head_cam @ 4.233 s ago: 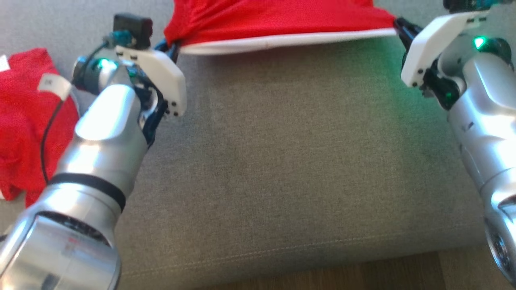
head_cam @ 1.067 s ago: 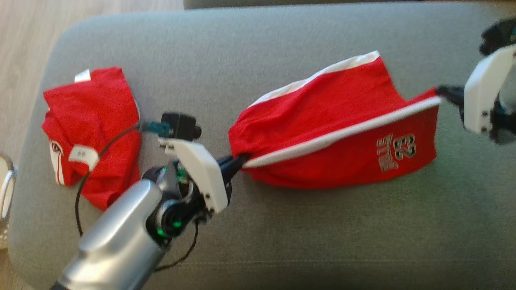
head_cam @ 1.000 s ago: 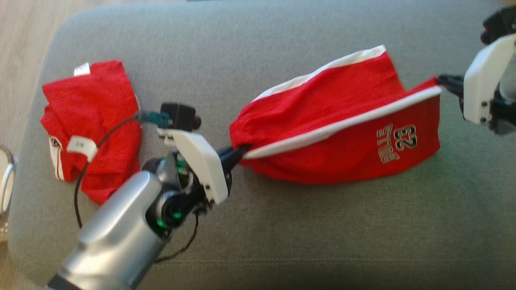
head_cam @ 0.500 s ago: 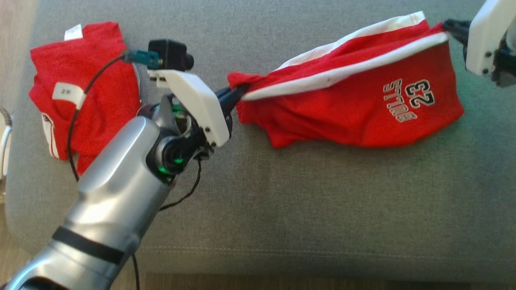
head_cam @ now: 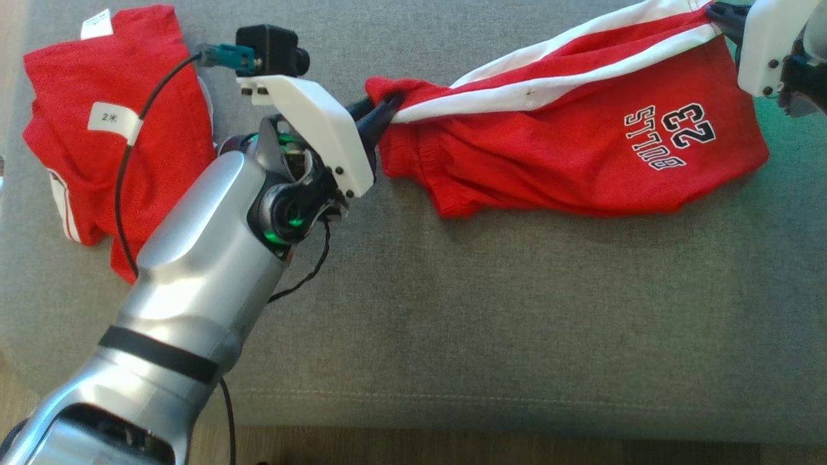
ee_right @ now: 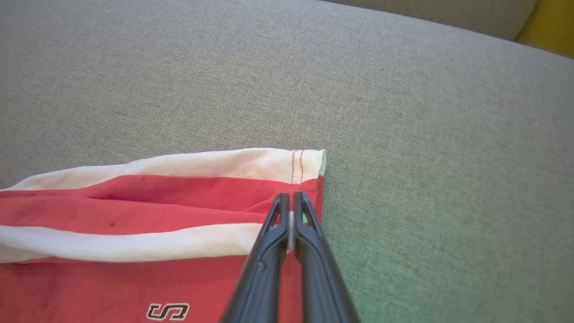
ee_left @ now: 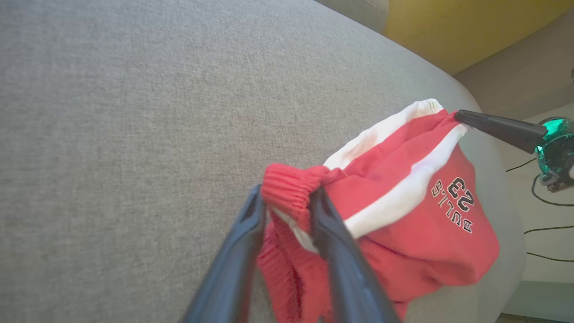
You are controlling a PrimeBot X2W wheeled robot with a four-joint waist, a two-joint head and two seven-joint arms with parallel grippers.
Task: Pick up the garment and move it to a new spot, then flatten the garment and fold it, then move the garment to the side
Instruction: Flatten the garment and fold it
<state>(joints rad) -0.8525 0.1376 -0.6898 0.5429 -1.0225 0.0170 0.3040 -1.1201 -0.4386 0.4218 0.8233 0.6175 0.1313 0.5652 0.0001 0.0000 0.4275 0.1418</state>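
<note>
While a grey upholstered cushion spreads across the head view, with a strip of wooden floor along its near edge, the robot's silver left arm reaches up from the lower left toward the far side of the seat. Red shorts with two white side stripes hang stretched between the two grippers on the far right part of the cushion, their lower folds sagging down to the fabric of the seat. A second red garment lies crumpled at the far left of the cushion, well apart from the shorts.

The left gripper holds the shorts' left end; in the left wrist view its jaws are clamped on the bunched, ribbed waistband, with cloth spilling below and between the dark fingers. The right gripper sits at the upper right corner of the head view, and in the right wrist view its jaws are pinched tight on the hem at the leg's corner, just below the white stripe.

A black-and-white "BULLS 23" print shows upside down near the right end of the shorts. A white tag rides on the black cable running over the second garment.
</note>
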